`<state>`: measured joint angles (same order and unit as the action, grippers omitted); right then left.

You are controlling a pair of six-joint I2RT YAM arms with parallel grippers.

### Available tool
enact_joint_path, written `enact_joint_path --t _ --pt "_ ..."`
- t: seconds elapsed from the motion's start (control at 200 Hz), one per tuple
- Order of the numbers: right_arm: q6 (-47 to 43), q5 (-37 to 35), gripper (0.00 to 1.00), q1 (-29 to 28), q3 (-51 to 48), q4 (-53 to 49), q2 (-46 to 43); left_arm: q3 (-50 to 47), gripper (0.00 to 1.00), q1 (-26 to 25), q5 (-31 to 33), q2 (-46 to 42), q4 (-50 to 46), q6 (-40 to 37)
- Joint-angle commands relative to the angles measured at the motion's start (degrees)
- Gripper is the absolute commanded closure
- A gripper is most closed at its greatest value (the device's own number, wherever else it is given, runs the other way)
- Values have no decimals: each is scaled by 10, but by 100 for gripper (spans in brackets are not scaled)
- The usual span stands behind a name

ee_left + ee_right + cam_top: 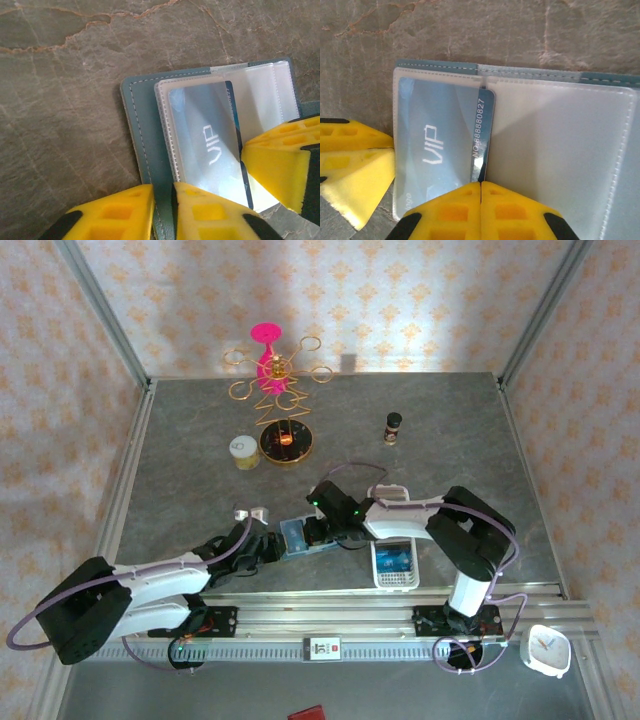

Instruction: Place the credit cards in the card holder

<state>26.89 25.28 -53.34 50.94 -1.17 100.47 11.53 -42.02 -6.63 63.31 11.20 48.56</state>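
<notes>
The teal card holder point(297, 533) lies open on the grey table between both arms, its clear sleeves facing up. A blue credit card point(205, 135) marked VIP sits mostly inside a clear sleeve, with a numbered strip point(485, 125) still sticking out. My left gripper point(162, 190) is partly open at the holder's stitched teal cover point(137, 130), which runs between its yellow fingers. My right gripper point(480, 184) is shut, its joined tips resting on the card's protruding lower corner. The right fingers point(280, 160) show at the card's edge in the left wrist view. The left fingers point(355, 165) show beside the holder point(435, 64) in the right wrist view.
A white basket with something blue in it lies just right of the holder. Farther back stand a gold wire rack with a pink object behind it, a small yellow jar point(243, 451) and a dark little bottle point(393, 426). A white clock point(546, 649) sits beyond the front rail.
</notes>
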Motion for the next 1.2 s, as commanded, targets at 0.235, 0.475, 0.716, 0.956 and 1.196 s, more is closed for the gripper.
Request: enact_joint_path --t 0.235,0.475,0.716,0.956,1.196 --pt "16 -77 82 -12 -27 -19 -76 -8 66 -5 26 -16 2 13" --pt "43 -148 72 -12 -69 -63 -121 -5 66 -5 33 -26 -3 14" --pt "53 -172 62 -12 -77 -73 -109 -2 66 -5 28 -27 -6 12" --pt "50 -144 61 -18 -62 -58 -75 -4 67 -5 26 -23 -2 11" --pt "64 -106 57 -20 -63 -13 -70 -8 67 -5 27 -20 -2 11"
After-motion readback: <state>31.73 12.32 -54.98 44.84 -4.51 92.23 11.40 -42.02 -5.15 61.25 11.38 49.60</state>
